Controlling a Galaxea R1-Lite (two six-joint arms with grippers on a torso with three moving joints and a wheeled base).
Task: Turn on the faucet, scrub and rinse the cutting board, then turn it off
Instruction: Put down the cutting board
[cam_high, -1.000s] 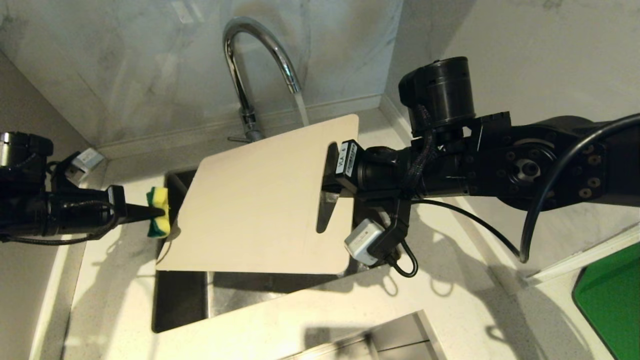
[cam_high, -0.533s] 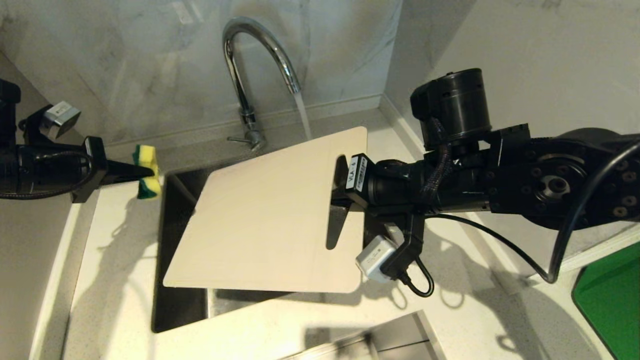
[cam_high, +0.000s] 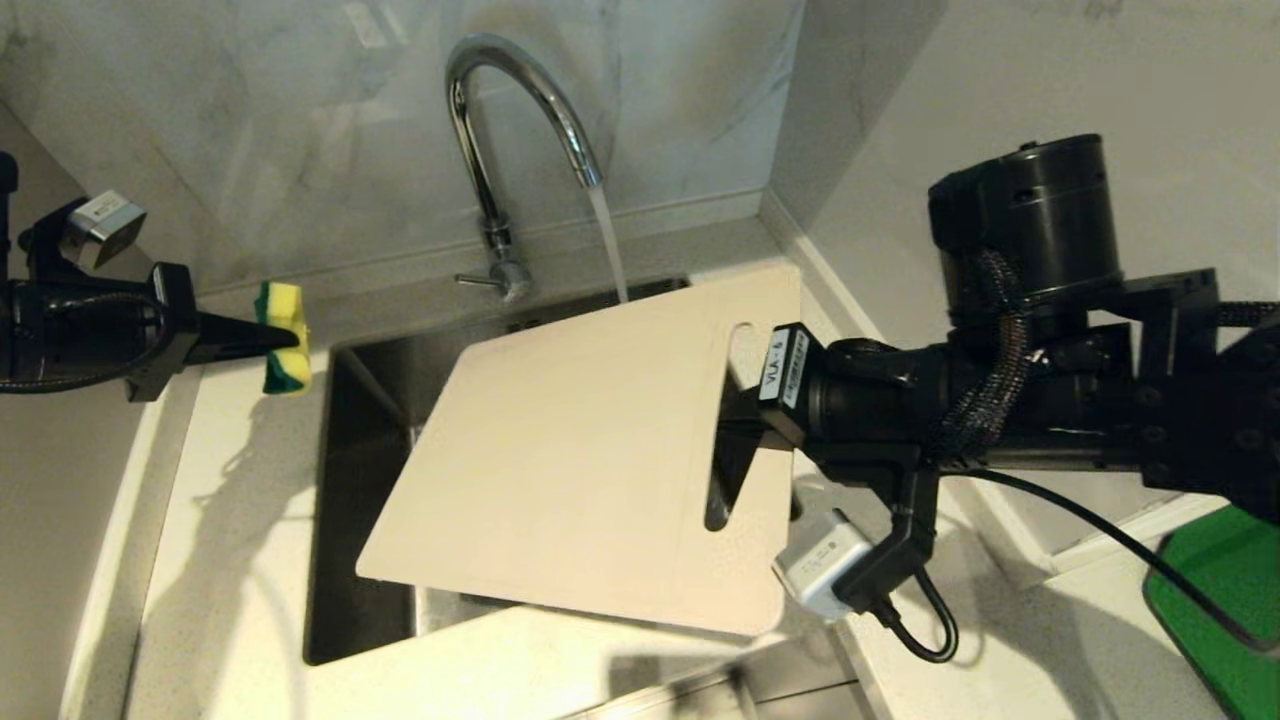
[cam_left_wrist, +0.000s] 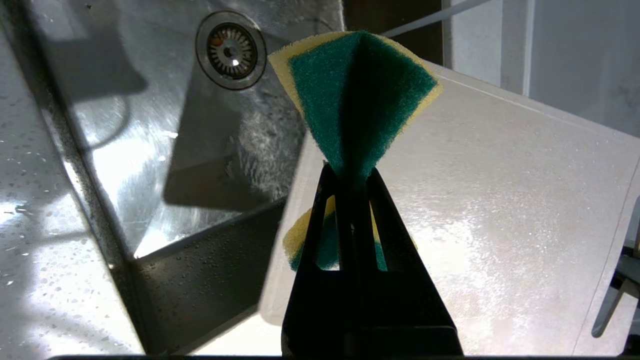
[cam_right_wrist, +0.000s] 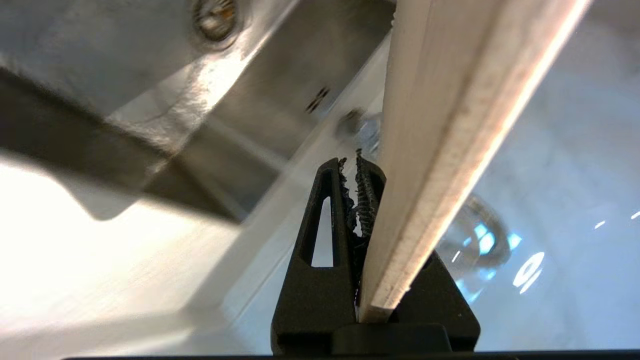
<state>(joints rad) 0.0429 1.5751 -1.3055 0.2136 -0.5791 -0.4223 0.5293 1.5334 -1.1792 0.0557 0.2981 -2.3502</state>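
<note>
While right end effector (cam_high: 735, 430) clamps cutting board (cam_high: 580, 470), left end effector (cam_high: 285, 340) pinches sponge (cam_high: 283, 337) sideways

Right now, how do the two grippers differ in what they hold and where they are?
The left gripper pinches a small yellow-green sponge; the right gripper clamps the large beige cutting board at its slotted end. The left gripper hangs over the counter left of the sink, clear of the board; the right gripper holds its load tilted above the basin. Both are shut on something.

A kitchen: a steel sink (cam_high: 360, 600) set in a speckled countertop (cam_high: 230, 560), chrome faucet (cam_high: 500, 130), marble backsplash (cam_high: 300, 130).
</note>
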